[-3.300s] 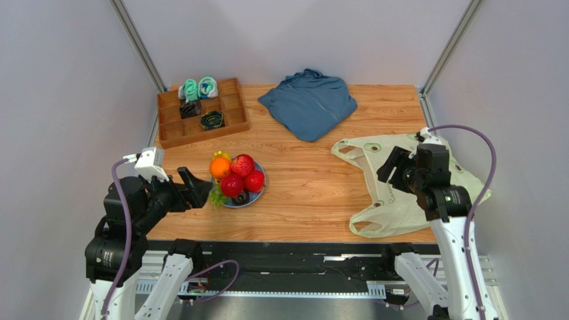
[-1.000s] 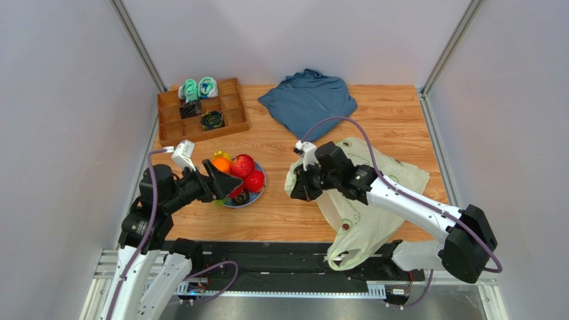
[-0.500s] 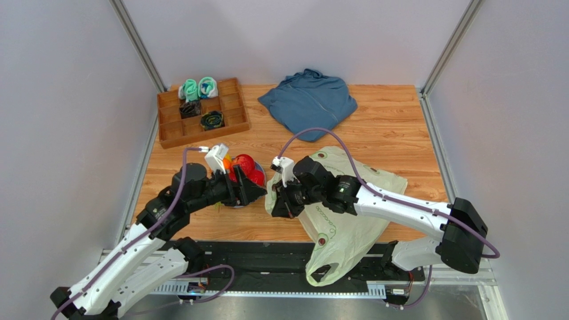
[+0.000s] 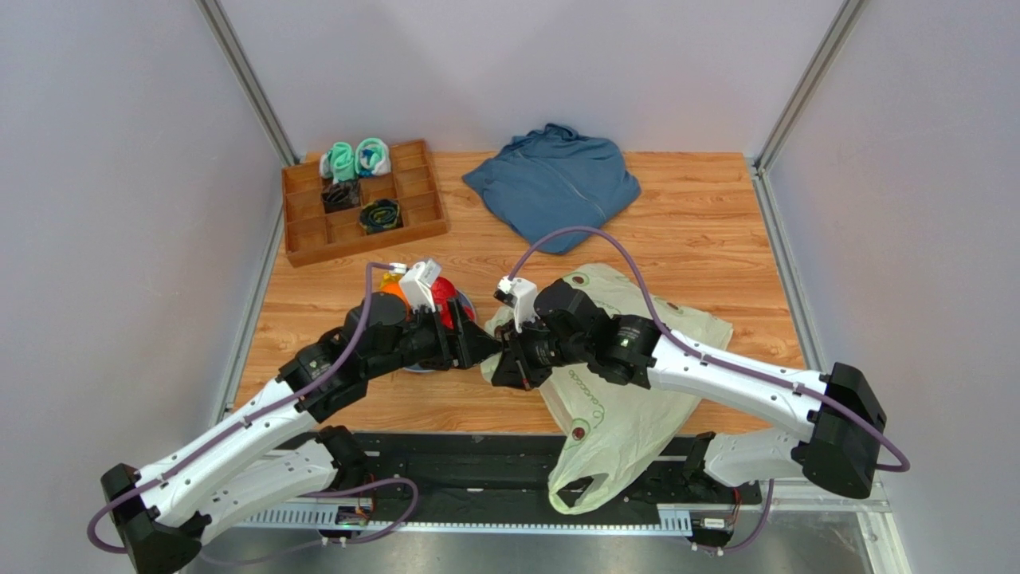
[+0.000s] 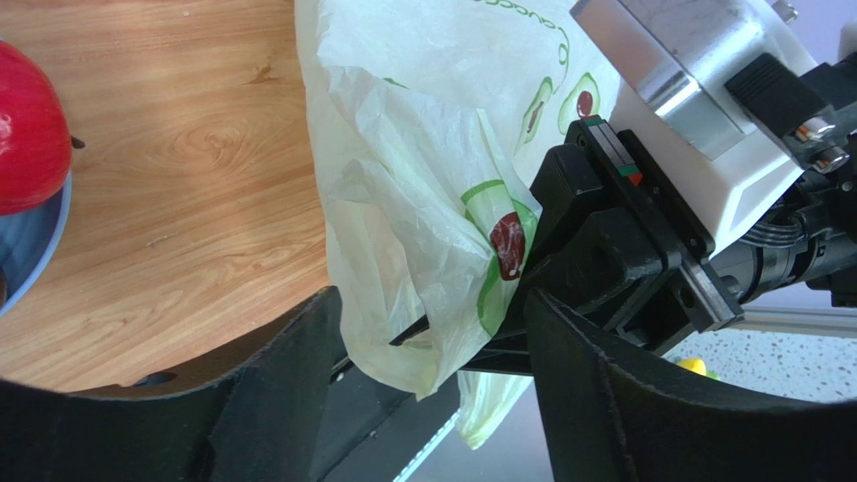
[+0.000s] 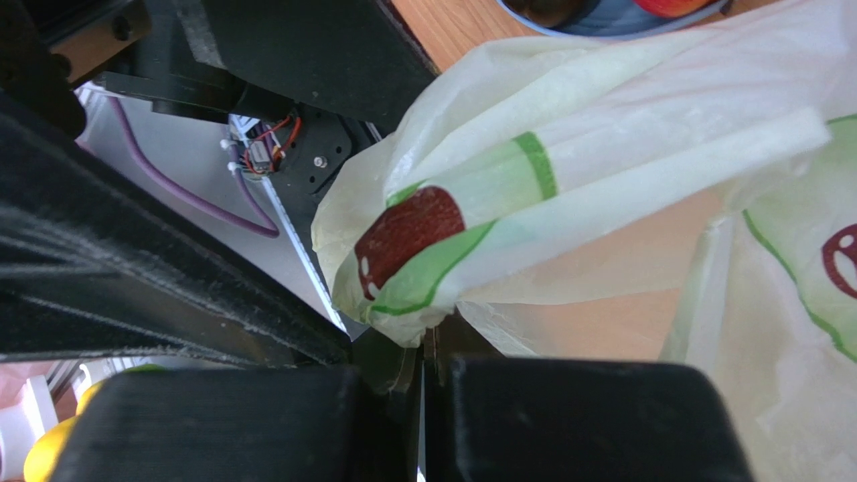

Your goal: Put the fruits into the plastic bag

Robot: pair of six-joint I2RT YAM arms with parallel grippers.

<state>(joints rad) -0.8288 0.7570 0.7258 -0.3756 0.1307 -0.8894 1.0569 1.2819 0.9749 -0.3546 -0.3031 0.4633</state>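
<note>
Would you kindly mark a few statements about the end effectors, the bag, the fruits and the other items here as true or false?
1. The right end effector is shut on the plastic bag. True.
2. The left end effector is shut. False: it is open, with its fingers either side of the bag's edge.
3. A red fruit sits on the blue plate. True.
4. The socks lie on the blue plate. False: they sit in the wooden tray at the far left of the table.
5. The blue garment lies farther from the arms' bases than the plastic bag. True.
</note>
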